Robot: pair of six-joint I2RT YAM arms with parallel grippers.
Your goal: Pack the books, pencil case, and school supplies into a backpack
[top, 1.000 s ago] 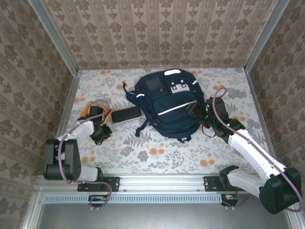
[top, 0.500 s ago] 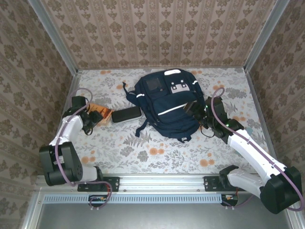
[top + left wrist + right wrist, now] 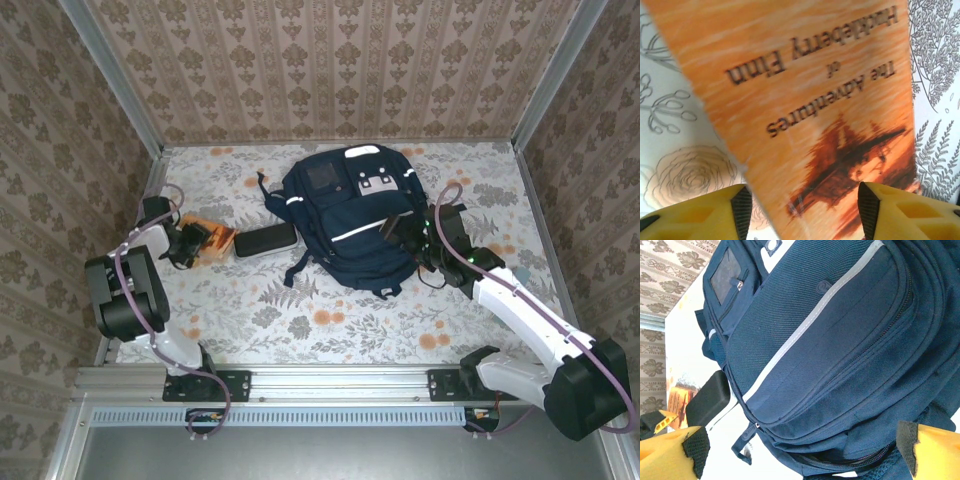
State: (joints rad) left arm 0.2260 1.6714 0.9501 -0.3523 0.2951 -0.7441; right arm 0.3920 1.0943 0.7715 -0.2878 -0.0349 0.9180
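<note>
The large navy-blue fabric backpack (image 3: 345,215) with thin white stripes lies flat in the middle of the floral-printed tabletop (image 3: 330,320), its pale grey patches toward the far wall. Close beside its left edge we see the flat black oblong pencil case (image 3: 265,240). Just left of that lies the small orange paperback book (image 3: 212,240), cover up on the tabletop. The left fingers (image 3: 695,217) hover low over one end of the book, partly open, one on each side. We see a gap between one finger and the book's edge, and they grip nothing. The right fingers (image 3: 670,452) are spread wide at the backpack's right side, facing its front pocket, and hold nothing.
</note>
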